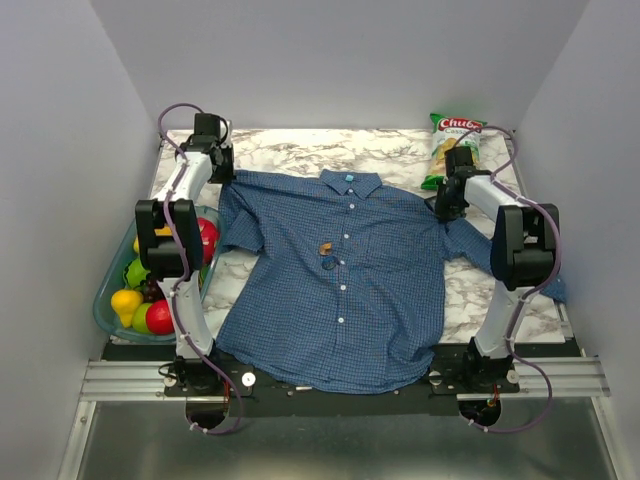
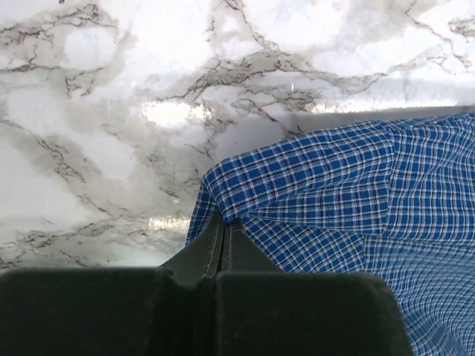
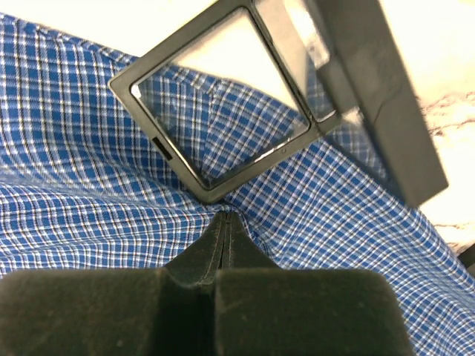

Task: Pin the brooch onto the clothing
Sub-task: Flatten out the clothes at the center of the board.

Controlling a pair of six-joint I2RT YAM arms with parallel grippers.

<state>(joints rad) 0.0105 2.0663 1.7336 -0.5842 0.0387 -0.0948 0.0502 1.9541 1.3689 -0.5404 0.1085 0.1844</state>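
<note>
The blue checked shirt [image 1: 380, 300] lies front-up and spread across the marble table [image 1: 300, 145], collar toward the far edge. Each arm is at a shoulder. The left gripper [image 2: 223, 221] is clenched on a small fold at the shirt's edge, and the right gripper [image 3: 225, 217] is clenched on a crease of the same cloth. A small orange-brown thing [image 1: 326, 247], most likely the brooch, sits just left of the button placket at mid-chest, with a dark blue bit [image 1: 329, 264] just below it. Whether it is fastened or merely resting there is too small to tell. The main risk is in the pinches: both catch only a thin ridge of fabric, so a tug outward could let the cloth slip free and fall back into wrinkles. A sharp pull could also jolt a loose brooch off the shirt. A black-rimmed clear square [image 3: 215, 111] lies on the shirt just beyond the right fingertips and would ride along or slide if that shoulder is dragged. With both grippers occupied, neither is free for the brooch.
</note>
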